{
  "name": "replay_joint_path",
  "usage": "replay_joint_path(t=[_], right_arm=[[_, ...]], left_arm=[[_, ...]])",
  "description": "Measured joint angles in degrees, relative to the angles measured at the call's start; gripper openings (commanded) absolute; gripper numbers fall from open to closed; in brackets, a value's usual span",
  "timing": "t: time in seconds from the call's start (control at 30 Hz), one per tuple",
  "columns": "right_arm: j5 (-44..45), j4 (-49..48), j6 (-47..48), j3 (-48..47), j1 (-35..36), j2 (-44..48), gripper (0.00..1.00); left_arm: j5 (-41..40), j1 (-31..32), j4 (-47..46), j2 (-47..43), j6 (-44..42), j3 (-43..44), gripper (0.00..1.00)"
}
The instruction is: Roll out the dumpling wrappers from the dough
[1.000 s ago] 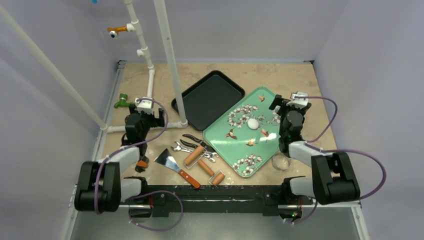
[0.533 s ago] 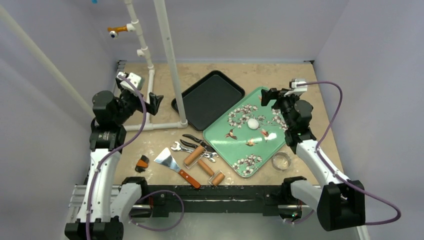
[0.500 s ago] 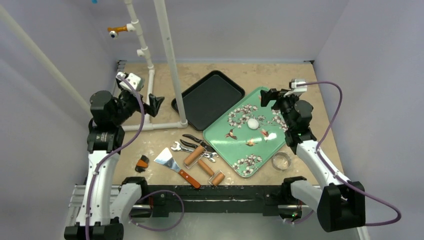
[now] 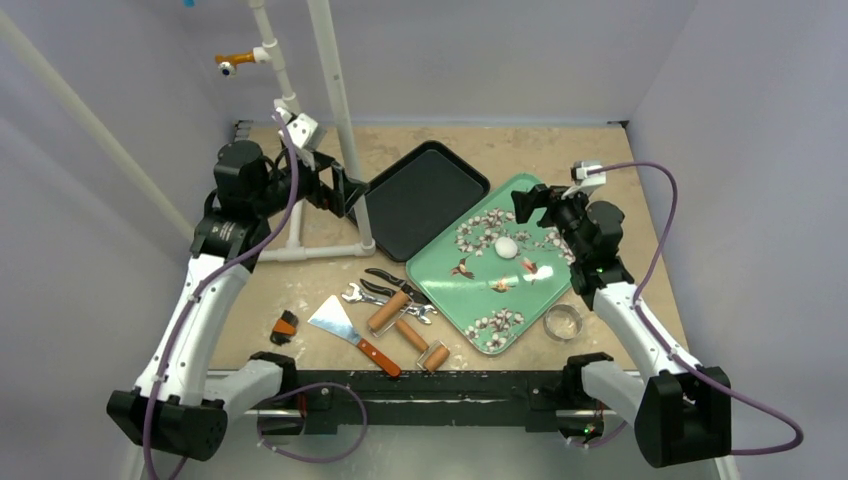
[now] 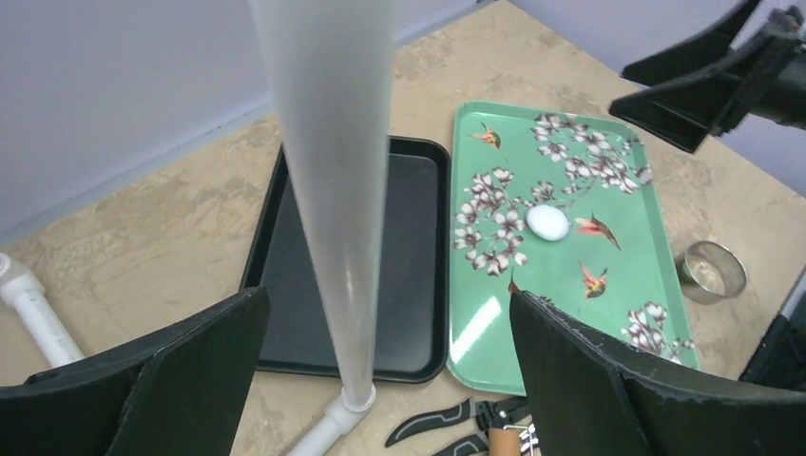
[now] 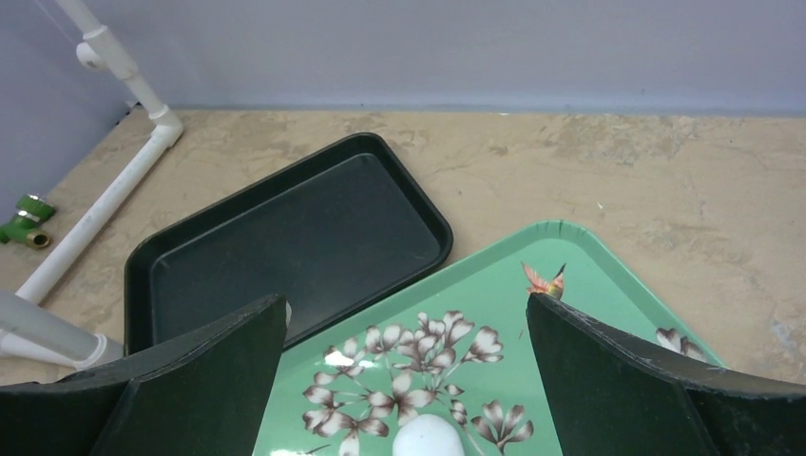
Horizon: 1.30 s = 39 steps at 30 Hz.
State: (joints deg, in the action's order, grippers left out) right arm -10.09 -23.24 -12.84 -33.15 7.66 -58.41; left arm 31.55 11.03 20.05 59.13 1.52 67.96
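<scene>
Sitting near the middle of the green tray [image 4: 450,290], the white dough piece [image 4: 507,246] is small and round, and nothing touches it. From these views one cannot tell if it is flat or thick. The green tray has flowers and birds painted on it and lies slanted on the right half of the desk. A black tray [image 4: 420,200] lies just beside it, closer to the far edge of the desk. The left gripper [image 4: 345,192] hangs in the air by the left side of the black tray, next to a tall white pipe [image 4: 335,110]. Its two fingers are spread wide and hold nothing. The right gripper [image 4: 522,205] hangs in the air over the far end of the green tray, well apart from the dough. Its fingers are spread wide too, with nothing between them. A shiny metal ring [image 4: 563,321] stands on the desk just off the green tray, toward the right edge. Close to the near edge, in the middle of the desk, lie a scraper [image 4: 340,325], a double-ended roller with a brown handle [image 4: 390,312], pliers [image 4: 395,283] and a wrench [image 4: 365,295].
</scene>
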Motion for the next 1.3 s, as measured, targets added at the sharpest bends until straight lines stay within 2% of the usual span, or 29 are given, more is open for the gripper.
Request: replay_joint_path(t=[0.3, 0.4, 0.6, 0.73, 0.9, 1.1, 1.3], right_arm=[[-0.04, 0.2, 0.04, 0.66, 0.17, 0.0, 0.99], [-0.09, 0.17, 0.07, 0.68, 0.2, -0.02, 0.99], [-0.92, 0.13, 0.04, 0.68, 0.2, -0.48, 0.99], [-1.57, 0.11, 0.04, 0.72, 0.22, -0.96, 0.99], [-1.95, 0.11, 0.02, 0.72, 0.2, -1.33, 0.99], [-2.95, 0.11, 0.0, 0.72, 0.22, -1.49, 0.99], [-2.99, 0.13, 0.0, 0.72, 0.22, -1.49, 0.99]], left_arm=[[-7.96, 2.4, -3.76, 8.17, 2.29, 3.45, 0.61], [-7.54, 2.89, -4.46, 9.01, 2.38, 3.45, 0.44], [-6.75, 3.41, -5.68, 8.96, -0.33, 3.41, 0.0], [-6.71, 3.34, -3.87, 7.78, -2.29, 3.41, 0.0], [-4.57, 1.86, 2.73, 4.33, -6.45, 3.39, 0.0], [4.22, -7.82, 13.05, -1.4, -12.55, 3.39, 0.0], [10.6, -13.11, 14.78, -4.48, -14.64, 1.46, 0.0]])
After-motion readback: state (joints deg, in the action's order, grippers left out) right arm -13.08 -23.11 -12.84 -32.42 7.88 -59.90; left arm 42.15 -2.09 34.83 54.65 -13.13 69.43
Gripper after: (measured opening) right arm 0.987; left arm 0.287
